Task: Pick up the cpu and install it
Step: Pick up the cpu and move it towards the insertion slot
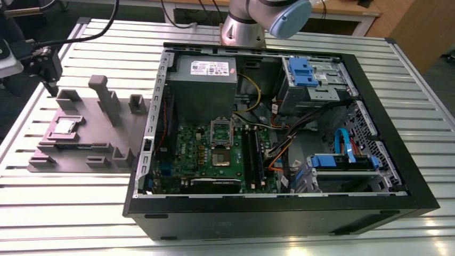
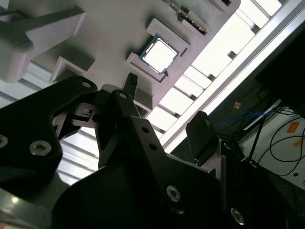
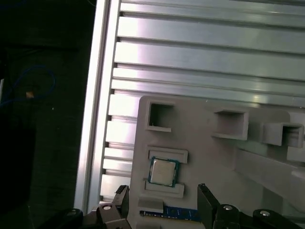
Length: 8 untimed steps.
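Note:
The cpu (image 1: 66,126) is a small square chip with a shiny metal top, lying flat in a recess of the grey fixture block (image 1: 85,154) on the exterior view's left. It also appears in both wrist views, cpu (image 3: 163,171) and cpu (image 2: 159,53). My black gripper (image 1: 48,74) hangs above the far left end of the block, a little behind the chip. The gripper (image 3: 164,202) is open, its fingers (image 3: 208,200) wide apart with nothing between them, short of the chip. In the open computer case, the green motherboard (image 1: 206,160) carries a silver socket frame (image 1: 221,129).
The black computer case (image 1: 284,213) lies on the slatted aluminium table (image 1: 71,213), with a grey power supply (image 1: 202,72), blue drive bays and loose cables inside. Tall posts (image 1: 106,101) rise from the fixture block. A blue-edged memory stick (image 3: 169,213) sits beside the chip. The table edge (image 3: 90,119) is close.

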Motion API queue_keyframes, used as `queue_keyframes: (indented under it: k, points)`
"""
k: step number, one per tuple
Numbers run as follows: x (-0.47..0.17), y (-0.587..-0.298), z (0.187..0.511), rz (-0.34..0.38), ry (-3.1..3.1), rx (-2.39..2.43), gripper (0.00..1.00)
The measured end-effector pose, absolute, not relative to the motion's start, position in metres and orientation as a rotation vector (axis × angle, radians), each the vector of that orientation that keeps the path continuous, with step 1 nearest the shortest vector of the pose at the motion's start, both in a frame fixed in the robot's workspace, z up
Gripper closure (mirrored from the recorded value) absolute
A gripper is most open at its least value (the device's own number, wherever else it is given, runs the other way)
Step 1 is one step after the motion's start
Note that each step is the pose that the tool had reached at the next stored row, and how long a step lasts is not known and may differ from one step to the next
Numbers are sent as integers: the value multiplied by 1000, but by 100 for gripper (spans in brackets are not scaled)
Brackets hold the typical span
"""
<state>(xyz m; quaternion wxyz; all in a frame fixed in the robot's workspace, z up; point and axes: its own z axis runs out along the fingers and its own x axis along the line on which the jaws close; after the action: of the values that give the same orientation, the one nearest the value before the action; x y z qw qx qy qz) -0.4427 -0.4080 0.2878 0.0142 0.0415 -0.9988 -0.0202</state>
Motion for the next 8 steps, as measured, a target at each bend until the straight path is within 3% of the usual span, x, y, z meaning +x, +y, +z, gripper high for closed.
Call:
queue_keyframes:
  k: [8]
  points:
    - [-443,-411,281,-63,-3110,129,32]
